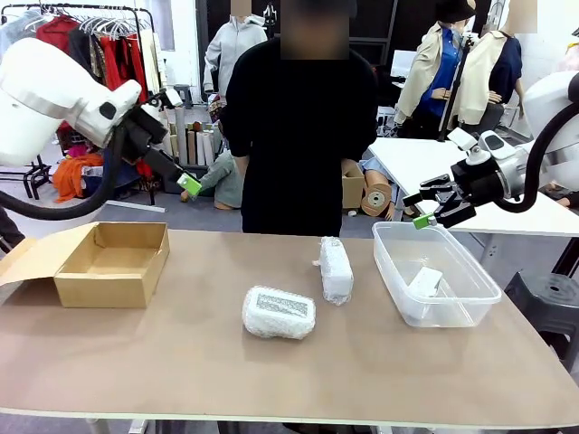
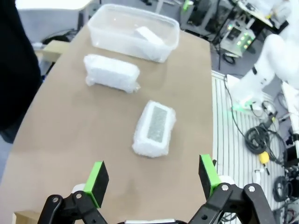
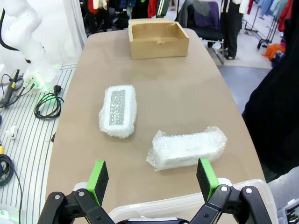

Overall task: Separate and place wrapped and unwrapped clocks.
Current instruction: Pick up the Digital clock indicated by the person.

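Your left gripper (image 2: 154, 179) and right gripper (image 3: 153, 179) hover raised, jaws wide and empty; the bare clock (image 1: 424, 280) in the bin (image 1: 387, 262) looks indistinct

Tan tabletop (image 1: 181, 371) — grey-faced bubble-wrap bundle (image 1: 279, 313); right of it a plain wrapped bundle (image 1: 336, 268), then clear plastic tub (image 1: 391, 271); left, open cardboard box (image 1: 113, 264).

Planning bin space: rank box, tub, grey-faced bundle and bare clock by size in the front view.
Largest: box and tub, which look alike, so unranked.
Then: grey-faced bundle.
Smallest: bare clock.
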You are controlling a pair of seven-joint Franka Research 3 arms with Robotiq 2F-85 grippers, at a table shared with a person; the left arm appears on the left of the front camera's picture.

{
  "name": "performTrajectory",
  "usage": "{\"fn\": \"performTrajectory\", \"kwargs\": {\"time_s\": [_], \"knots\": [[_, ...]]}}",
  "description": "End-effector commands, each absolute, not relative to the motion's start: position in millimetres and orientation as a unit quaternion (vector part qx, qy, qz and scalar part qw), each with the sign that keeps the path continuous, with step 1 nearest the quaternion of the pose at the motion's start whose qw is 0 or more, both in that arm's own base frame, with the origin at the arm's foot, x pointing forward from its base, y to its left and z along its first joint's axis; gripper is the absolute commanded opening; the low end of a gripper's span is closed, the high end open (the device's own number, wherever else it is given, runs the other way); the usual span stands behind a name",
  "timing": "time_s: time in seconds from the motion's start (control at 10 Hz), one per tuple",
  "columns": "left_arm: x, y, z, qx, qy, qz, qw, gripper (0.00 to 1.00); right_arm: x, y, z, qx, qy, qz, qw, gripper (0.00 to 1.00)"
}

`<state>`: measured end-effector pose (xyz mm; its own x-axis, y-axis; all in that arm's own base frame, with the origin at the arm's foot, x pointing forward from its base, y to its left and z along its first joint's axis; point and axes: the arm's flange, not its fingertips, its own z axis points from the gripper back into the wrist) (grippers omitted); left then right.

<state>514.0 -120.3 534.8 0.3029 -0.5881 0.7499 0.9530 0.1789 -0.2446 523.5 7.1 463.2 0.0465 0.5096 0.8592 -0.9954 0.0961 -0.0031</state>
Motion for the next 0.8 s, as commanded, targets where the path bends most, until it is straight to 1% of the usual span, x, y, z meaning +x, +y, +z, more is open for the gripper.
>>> {"fn": "performTrajectory", "kwargs": {"time_s": [0.0, 0.1, 0.3, 0.4, 0.5, 0.7], "knots": [[510, -127, 540, -0.39, -0.303, -0.517, 0.699, 1.0, 524, 7, 465, 0.33, -0.368, 0.586, 0.643, 1.0], [514, -120, 535, -0.357, -0.256, -0.532, 0.724, 1.0, 524, 7, 465, 0.33, -0.368, 0.586, 0.643, 1.0], [514, -120, 535, -0.357, -0.256, -0.532, 0.724, 1.0, 524, 7, 465, 0.33, -0.368, 0.586, 0.643, 1.0], [511, -122, 537, -0.365, -0.267, -0.532, 0.716, 1.0, 524, 7, 465, 0.33, -0.368, 0.586, 0.643, 1.0], [513, -122, 552, -0.314, -0.288, -0.588, 0.687, 1.0, 524, 7, 465, 0.33, -0.368, 0.586, 0.643, 1.0], [514, -108, 562, -0.286, -0.321, -0.609, 0.666, 1.0, 524, 7, 465, 0.33, -0.368, 0.586, 0.643, 1.0]]}}
